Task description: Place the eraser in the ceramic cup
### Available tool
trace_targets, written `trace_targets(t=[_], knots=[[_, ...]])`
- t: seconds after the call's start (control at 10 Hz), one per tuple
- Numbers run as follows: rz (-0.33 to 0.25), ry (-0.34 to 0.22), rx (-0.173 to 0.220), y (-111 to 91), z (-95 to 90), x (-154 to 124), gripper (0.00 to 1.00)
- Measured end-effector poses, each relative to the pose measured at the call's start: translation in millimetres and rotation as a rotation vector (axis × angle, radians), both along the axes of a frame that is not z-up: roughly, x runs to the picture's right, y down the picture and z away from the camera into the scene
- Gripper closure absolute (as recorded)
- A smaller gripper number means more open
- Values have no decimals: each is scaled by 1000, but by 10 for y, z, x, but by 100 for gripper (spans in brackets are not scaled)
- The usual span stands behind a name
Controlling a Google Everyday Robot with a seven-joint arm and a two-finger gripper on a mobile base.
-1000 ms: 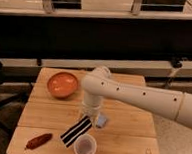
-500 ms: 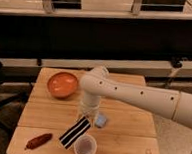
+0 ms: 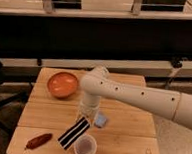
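Observation:
The eraser (image 3: 74, 133), a black and white striped bar, slants from upper right to lower left over the table's front half. Its upper end sits in my gripper (image 3: 84, 119), which reaches down from the white arm (image 3: 138, 97) and is shut on it. The ceramic cup (image 3: 85, 147), small and pale with a greyish inside, stands upright just right of the eraser's lower end, near the front edge. The bar's lower end lies beside the cup's rim, not inside it.
A wide orange bowl (image 3: 63, 84) sits at the back left of the wooden table (image 3: 130, 134). A small light-blue block (image 3: 101, 120) lies right of the gripper. A reddish-brown sausage shape (image 3: 39, 140) rests at the front left.
The gripper and eraser have shifted very slightly down and to the left. The cup, bowl and block have stayed put.

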State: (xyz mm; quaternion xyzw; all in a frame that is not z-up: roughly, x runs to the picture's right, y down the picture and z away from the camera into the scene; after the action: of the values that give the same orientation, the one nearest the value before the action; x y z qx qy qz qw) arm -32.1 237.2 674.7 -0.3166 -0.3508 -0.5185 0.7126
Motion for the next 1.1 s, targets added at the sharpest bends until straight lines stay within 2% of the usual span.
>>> trace_targets(t=[0.5,1.1], knots=[[19,-69,-7,15,-50,-62,96],[6,-120,-14,9,-71,-214,96]])
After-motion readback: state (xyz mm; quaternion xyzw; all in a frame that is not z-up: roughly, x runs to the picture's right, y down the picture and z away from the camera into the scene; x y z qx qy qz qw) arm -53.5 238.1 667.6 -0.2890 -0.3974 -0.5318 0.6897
